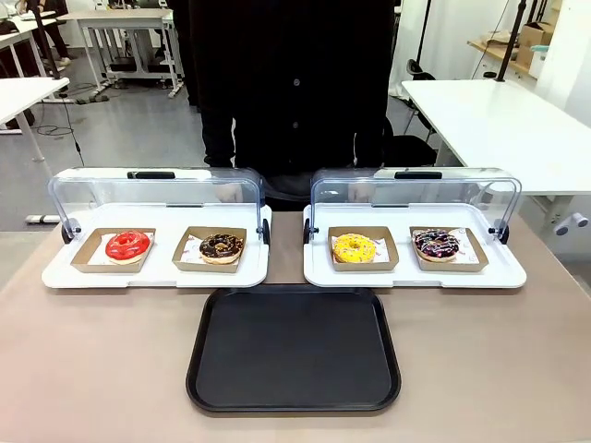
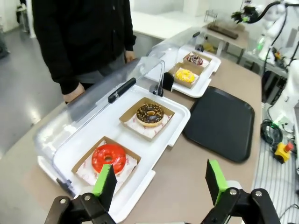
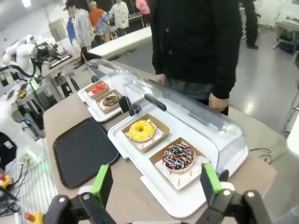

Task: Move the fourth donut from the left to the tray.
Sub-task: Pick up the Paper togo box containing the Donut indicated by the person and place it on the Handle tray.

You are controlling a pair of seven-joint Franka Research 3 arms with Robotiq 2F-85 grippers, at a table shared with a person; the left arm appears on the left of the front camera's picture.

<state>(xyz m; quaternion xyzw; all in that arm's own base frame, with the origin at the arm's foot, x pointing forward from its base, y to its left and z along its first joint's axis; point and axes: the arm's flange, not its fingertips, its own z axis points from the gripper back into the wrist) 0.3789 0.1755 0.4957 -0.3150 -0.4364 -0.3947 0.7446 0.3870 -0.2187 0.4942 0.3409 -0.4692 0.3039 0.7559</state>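
Observation:
The fourth donut (image 1: 436,244), dark chocolate with pink and white streaks, lies in its brown cardboard holder at the right end of the right white display tray (image 1: 415,276). It shows closer in the right wrist view (image 3: 178,157) and far off in the left wrist view (image 2: 195,59). The black tray (image 1: 294,348) lies bare at the table's front middle, also seen from the wrists (image 2: 219,123) (image 3: 83,150). My left gripper (image 2: 160,182) hangs open high up, short of the left display tray. My right gripper (image 3: 156,183) hangs open high up, well short of the fourth donut. Both hold nothing.
A red donut (image 1: 127,245) and a chocolate donut with pale specks (image 1: 222,246) sit on the left display tray (image 1: 157,272). A yellow donut (image 1: 355,247) sits beside the fourth donut. Both clear domed lids (image 1: 416,194) are swung back open. A person in black (image 1: 295,83) stands at the far side.

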